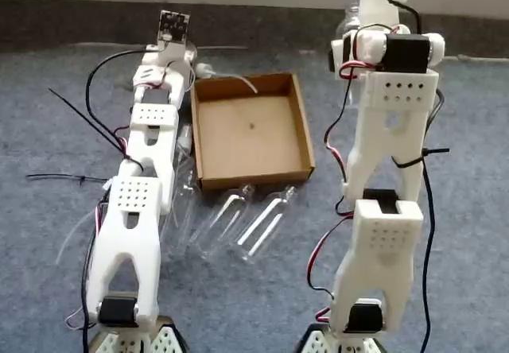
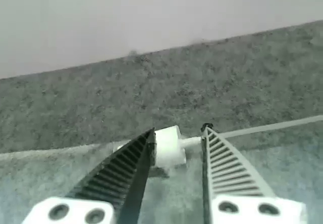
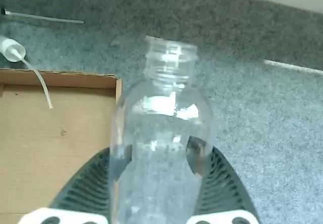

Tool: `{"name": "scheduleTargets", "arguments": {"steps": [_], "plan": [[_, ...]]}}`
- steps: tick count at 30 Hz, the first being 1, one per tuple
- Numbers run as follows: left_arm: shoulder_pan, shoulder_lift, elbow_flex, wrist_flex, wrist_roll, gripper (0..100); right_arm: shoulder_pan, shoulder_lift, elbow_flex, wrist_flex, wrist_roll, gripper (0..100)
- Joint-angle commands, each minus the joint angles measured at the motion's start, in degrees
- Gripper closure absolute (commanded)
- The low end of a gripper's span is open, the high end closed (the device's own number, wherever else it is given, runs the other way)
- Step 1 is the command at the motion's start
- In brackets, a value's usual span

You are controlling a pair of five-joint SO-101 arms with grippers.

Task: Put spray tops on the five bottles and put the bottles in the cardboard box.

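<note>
Step in hand, by my read: picking up a spray top to cap the held bottle. The left end effector (image 2: pixel 179 131) is sitting low over the grey tabletop (image 2: pixel 75 108) with its jaws apart, straddling a white spray top (image 2: pixel 169 146). One jaw is about touching the cap and the other is standing off near the dip tube (image 2: pixel 272 126), so nothing is clamped yet. In the high view this end effector (image 1: pixel 175 29) is at the 11 o'clock corner of the cardboard box (image 1: pixel 254 176). The right end effector (image 3: pixel 159 156) is clamped on an upright clear bottle (image 3: pixel 161 118) with its threaded neck (image 3: pixel 170 57) open and uncapped, off the box's 1 o'clock corner. A second spray top (image 3: pixel 12 50) is lying beside the box with its tube draping over the rim. Other clear bottles (image 1: pixel 231 210) are lying uncapped at the box's 6 o'clock, so the task looks barely started. To do this well, the jaws should be centring on the cap body, not the tube, before squeezing, since an off-centre pinch is likely to skid the light cap along the tabletop. The grip should be leaving the tube hanging free for threading into the neck. The right side should be holding the bottle steady and vertical. The risk is the long tube catching on the neck rim or on the box wall.
</note>
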Motion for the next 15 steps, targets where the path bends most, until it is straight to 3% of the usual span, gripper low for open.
{"name": "scheduleTargets", "arguments": {"steps": [1,8,11,15], "plan": [[0.84,-2.51,-3.56,15.12,0.26,85,1.63,-3.3,0.13,1.01,-0.35,99.5],[-2.42,-8.13,-17.71,46.86,0.09,85,4.97,-4.97,0.31,1.19,-0.7,99.5],[-3.65,-15.16,-16.84,57.14,-0.44,85,5.58,-8.75,3.91,1.19,-0.44,99.5],[-5.76,-23.52,-16.92,68.92,-8.62,85,5.32,-17.98,19.03,1.01,-0.35,99.5]]}}
